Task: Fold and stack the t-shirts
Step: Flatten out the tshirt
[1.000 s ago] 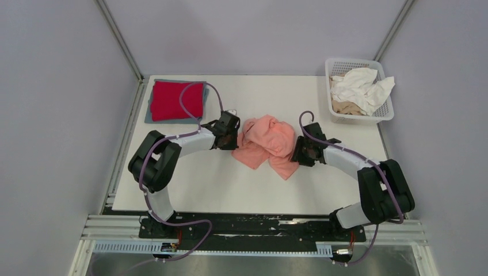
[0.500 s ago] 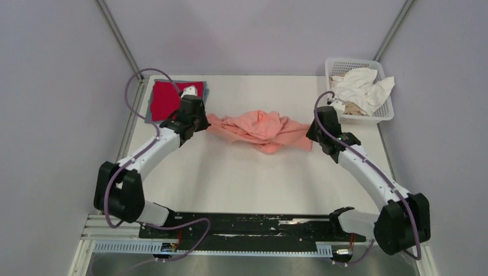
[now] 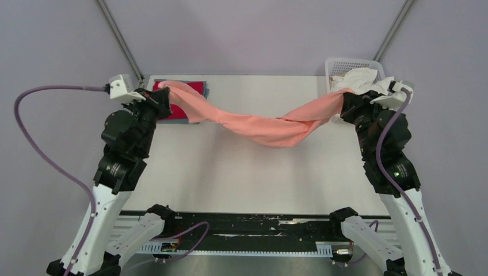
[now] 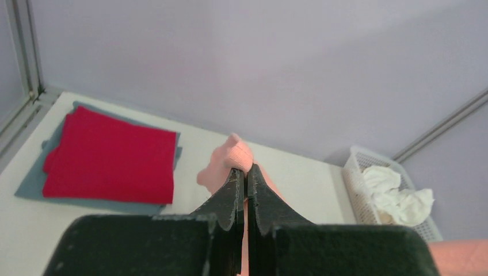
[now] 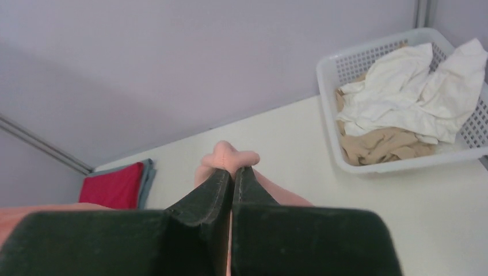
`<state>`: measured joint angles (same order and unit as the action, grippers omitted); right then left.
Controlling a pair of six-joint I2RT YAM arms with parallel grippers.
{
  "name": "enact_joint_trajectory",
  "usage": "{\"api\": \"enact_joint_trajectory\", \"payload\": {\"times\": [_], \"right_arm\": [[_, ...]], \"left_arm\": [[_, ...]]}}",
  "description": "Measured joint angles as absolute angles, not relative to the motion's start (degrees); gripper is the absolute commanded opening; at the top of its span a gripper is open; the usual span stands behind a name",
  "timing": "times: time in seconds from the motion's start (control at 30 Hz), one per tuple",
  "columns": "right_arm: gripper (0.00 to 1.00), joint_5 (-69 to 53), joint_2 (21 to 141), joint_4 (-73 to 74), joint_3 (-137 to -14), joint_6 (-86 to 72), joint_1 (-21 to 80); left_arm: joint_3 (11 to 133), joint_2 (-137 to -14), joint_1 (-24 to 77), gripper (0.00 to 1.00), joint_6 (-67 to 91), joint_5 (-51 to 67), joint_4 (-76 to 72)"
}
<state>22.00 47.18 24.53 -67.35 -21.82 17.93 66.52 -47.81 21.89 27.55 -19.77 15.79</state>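
Both arms have swung up and apart since a moment ago, and the salmon-pink t-shirt that lay in a crumpled heap is now pulled out into a long twisted band over the table, sagging in the middle. The left gripper is pinched tight on one end, above the folded red t-shirt lying on the grey-blue t-shirt in the far left corner. The right gripper is pinched tight on the other end, just beside the white basket that holds a white t-shirt and a beige t-shirt.
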Motion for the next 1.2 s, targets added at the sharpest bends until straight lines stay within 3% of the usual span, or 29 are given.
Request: {"api": "enact_joint_trajectory", "payload": {"times": [0.47,0.7,0.9,1.03,1.2], "right_arm": [[0.00,22.00,44.10,24.16,-78.22,-19.79,17.93],[0.00,26.59,56.05,23.27,-83.31,-16.95,17.85],[0.00,27.35,68.12,23.94,-88.16,-14.33,16.45],[0.00,28.10,67.05,24.88,-87.55,-13.43,15.55],[0.00,29.28,59.13,26.24,-81.62,-13.61,13.80]], "left_arm": [[77.21,-43.64,21.89,0.00,22.68,-20.12,15.73],[85.95,-57.71,21.65,0.00,20.45,-22.63,15.73],[100.38,-75.59,18.50,0.00,20.45,-19.11,20.62],[98.65,-75.79,17.96,0.00,20.45,-18.44,22.92],[81.78,-63.35,17.80,0.00,21.87,-20.93,21.87]]}}
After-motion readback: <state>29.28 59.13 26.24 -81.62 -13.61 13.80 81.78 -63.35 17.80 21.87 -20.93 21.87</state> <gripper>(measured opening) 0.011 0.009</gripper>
